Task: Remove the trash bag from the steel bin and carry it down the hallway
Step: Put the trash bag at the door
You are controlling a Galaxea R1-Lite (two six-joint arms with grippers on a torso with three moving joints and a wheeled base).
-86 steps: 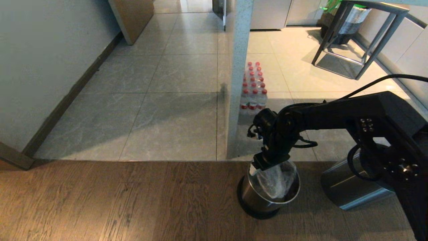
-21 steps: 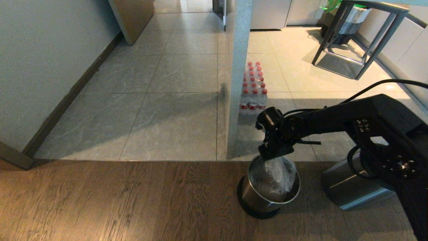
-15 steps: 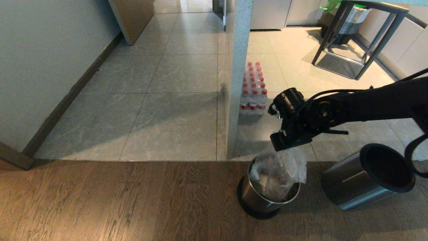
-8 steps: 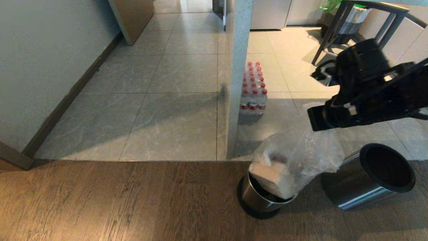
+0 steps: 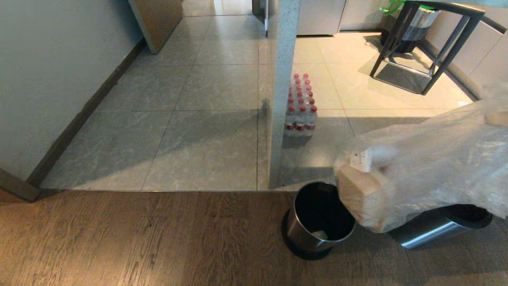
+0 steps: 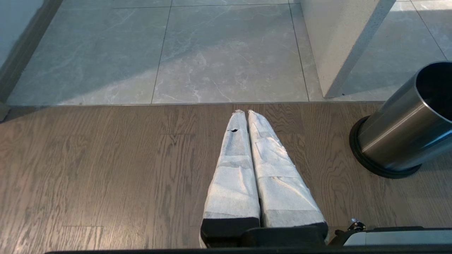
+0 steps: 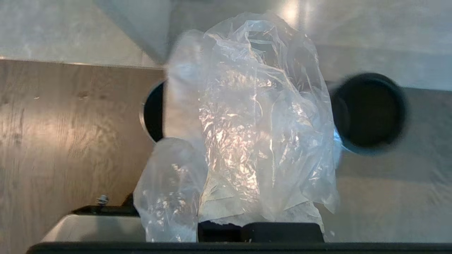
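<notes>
The trash bag, clear crinkly plastic with a tan block and paper inside, hangs in the air at the right of the head view, clear of the steel bin. That bin stands upright on the wood floor, dark inside with one pale scrap at its bottom. In the right wrist view the trash bag drapes over my right gripper and hides its fingers; the gripper is shut on the bag's top. My left gripper is parked high over the wood floor, shut and empty, with the steel bin to its right.
A second steel bin stands just right of the first. A speckled pillar stands behind the bins, with a pack of red-capped water bottles beside it. A metal stool frame stands far right. The tiled hallway runs ahead, left of the pillar.
My right arm has risen and swung right, out of the head view, pulling the trash bag fully out of the steel bin. The left arm has not moved.
</notes>
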